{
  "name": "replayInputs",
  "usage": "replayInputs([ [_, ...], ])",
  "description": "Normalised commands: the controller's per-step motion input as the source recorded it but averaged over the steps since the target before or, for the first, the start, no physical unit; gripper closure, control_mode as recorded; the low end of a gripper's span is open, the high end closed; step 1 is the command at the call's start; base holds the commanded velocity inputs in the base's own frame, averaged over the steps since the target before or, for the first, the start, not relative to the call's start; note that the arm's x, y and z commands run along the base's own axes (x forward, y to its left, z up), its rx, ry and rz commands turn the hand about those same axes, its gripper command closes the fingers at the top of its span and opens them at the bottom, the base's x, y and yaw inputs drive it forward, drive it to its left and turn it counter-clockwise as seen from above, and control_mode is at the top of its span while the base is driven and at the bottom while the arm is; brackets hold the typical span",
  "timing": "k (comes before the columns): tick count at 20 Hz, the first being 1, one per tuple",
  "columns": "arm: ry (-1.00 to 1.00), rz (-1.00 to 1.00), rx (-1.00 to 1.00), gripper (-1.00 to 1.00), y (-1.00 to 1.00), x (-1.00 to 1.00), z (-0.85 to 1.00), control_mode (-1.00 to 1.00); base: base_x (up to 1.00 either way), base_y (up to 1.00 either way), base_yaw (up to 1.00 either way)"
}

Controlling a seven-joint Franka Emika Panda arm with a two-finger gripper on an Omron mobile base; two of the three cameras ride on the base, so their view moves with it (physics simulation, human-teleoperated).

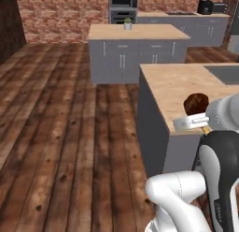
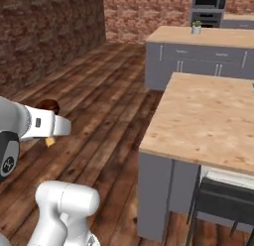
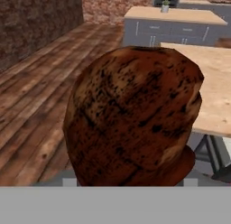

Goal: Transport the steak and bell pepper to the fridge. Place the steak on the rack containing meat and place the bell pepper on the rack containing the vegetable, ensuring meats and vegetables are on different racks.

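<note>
One steak (image 3: 133, 114) shows, a single dark reddish-brown lump. Two wood-topped island units stand on the floor: the near counter (image 1: 179, 86) and a farther one (image 1: 135, 32). One small potted plant (image 1: 127, 24) sits on the farther one. Along the back wall there is one oven stack (image 1: 123, 6) and what look like two dark appliances (image 1: 205, 6), though they are too small to name.

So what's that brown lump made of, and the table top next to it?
The brown lump looks like meat: a seared, slightly glossy, reddish-brown crust with dark charred flecks. The table top looks like light wood with a smooth matte finish and faint grain streaks, though it could be a wood-look surface.
</note>
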Motion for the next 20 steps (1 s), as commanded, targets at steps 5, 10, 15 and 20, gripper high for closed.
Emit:
replayInputs([
  [5, 0.0, 0.0, 0.0, 1.0, 0.0, 0.0, 0.0, 1.0, 1.0, 0.98, 0.0],
  [10, 0.0, 0.0, 0.0, 1.0, 0.0, 0.0, 0.0, 1.0, 1.0, 1.0, -0.01],
  [15, 0.0, 0.0, 0.0, 1.0, 0.0, 0.0, 0.0, 1.0, 1.0, 0.48, -0.09],
  [20, 0.0, 0.0, 0.0, 1.0, 0.0, 0.0, 0.0, 1.0, 1.0, -0.01, -0.01],
])
